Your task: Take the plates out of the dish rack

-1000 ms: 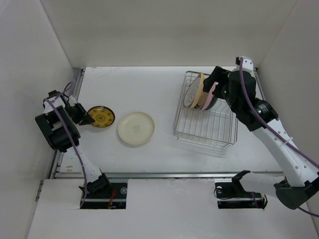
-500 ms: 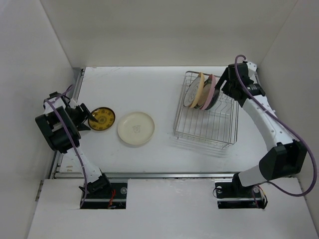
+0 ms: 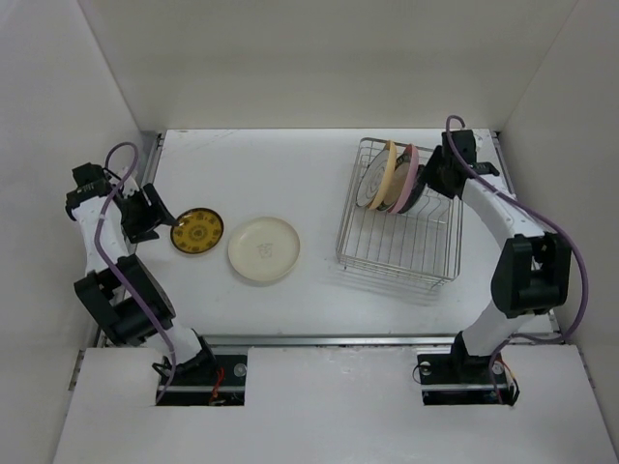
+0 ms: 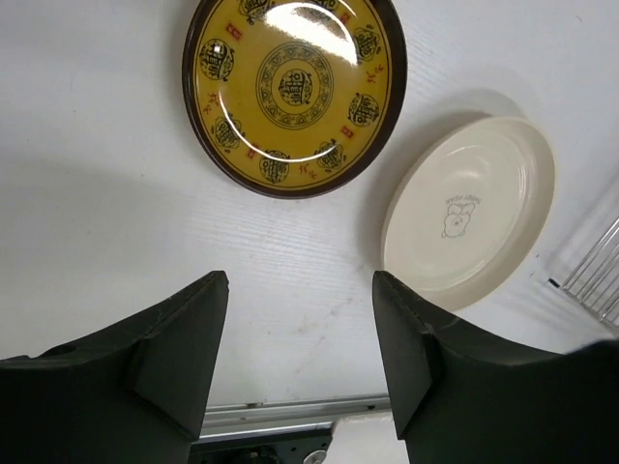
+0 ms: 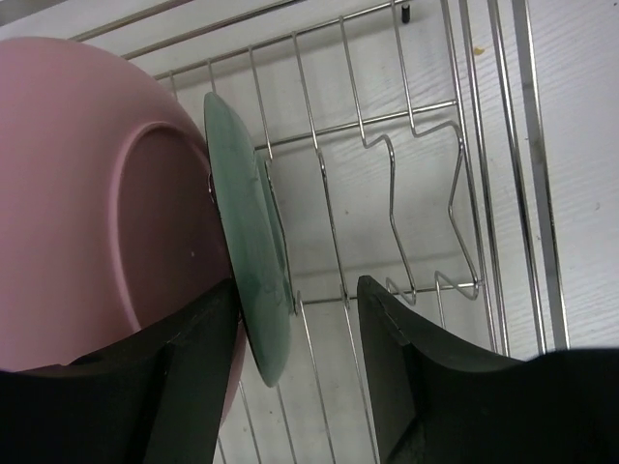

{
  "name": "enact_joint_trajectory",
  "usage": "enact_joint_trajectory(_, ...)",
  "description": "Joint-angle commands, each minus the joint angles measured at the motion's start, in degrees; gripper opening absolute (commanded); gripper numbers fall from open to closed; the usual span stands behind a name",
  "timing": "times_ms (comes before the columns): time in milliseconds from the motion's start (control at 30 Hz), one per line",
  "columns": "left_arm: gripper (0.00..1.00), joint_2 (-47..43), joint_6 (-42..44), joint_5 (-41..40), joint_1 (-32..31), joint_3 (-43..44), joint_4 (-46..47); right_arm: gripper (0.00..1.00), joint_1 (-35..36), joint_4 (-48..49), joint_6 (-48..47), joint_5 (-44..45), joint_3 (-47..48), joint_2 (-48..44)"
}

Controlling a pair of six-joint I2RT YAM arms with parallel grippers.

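The plates (image 3: 392,179) not yet unloaded stand on edge in the dish rack (image 3: 401,246) at about two o'clock on the table (image 3: 280,164). A yellow-orange plate (image 3: 389,174), a pink plate (image 5: 87,193) and a teal plate (image 5: 247,242) lean close together between the tines. Two more lie flat: a dark-yellow patterned plate (image 4: 295,92) at nine o'clock and a cream plate (image 4: 469,213) just beside it, toward the centre. The right gripper (image 5: 295,314) straddles the teal plate's rim, jaws about half open. One finger is slipped between teal and pink and the other stands clear of the plate, so nothing is pinched yet. The left gripper (image 4: 300,319) hangs half open and empty over bare table, near the patterned plate. The plates look rigid, glazed and slick, probably light but easily chipped. The best hold seems to be a firm pinch across the thin rim, then a lift straight out along the tines so the pink neighbour is not dragged.
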Motion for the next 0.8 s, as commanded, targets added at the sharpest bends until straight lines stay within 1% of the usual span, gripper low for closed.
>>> enact_joint_trajectory(0,0.58,-3.29,4.50,-0.87,0.02,-1.12,-3.80,0.57,0.15,4.39,-0.99,-2.15,0.36,0.95)
enact_joint_trajectory(67,0.58,-4.08,6.35,-0.87,0.02,-1.82,-5.29,0.57,0.15,3.87,-0.99,-1.44,1.06,3.31)
enact_joint_trajectory(133,0.58,-4.87,7.49,-0.87,0.02,-1.82,-6.35,0.52,0.15,3.86,-0.99,-1.44,1.59,4.73)
enact_joint_trajectory(167,0.58,-5.75,8.11,-0.87,0.02,-2.52,-6.96,0.42,0.15,3.34,-0.99,-1.44,2.29,6.13)
enact_joint_trajectory(267,0.58,-6.99,9.43,-0.87,0.02,-2.53,-7.58,0.24,0.15,2.81,-1.52,-1.44,2.82,7.28)
enact_joint_trajectory(300,0.58,-7.51,9.43,-0.87,0.02,-2.53,-7.58,0.12,0.15,2.28,-1.52,-1.44,2.82,7.28)
enact_joint_trajectory(367,0.58,-7.52,10.05,-0.87,-0.50,-1.92,-8.29,0.01,0.76,1.50,-1.52,0.13,2.82,7.28)
enact_joint_trajectory(533,0.58,-9.54,10.05,0.61,-2.18,-0.59,-9.61,0.00,2.78,-1.58,-2.13,7.07,2.82,-1.49)
enact_joint_trajectory(567,0.58,-10.23,10.05,0.62,-2.18,-0.07,-10.22,0.00,2.79,-2.46,-2.14,9.52,3.34,-2.72)
enact_joint_trajectory(767,0.59,-12.69,10.05,1.76,-2.18,1.16,-12.06,0.00,2.79,-11.50,-2.75,20.16,9.67,-10.11)
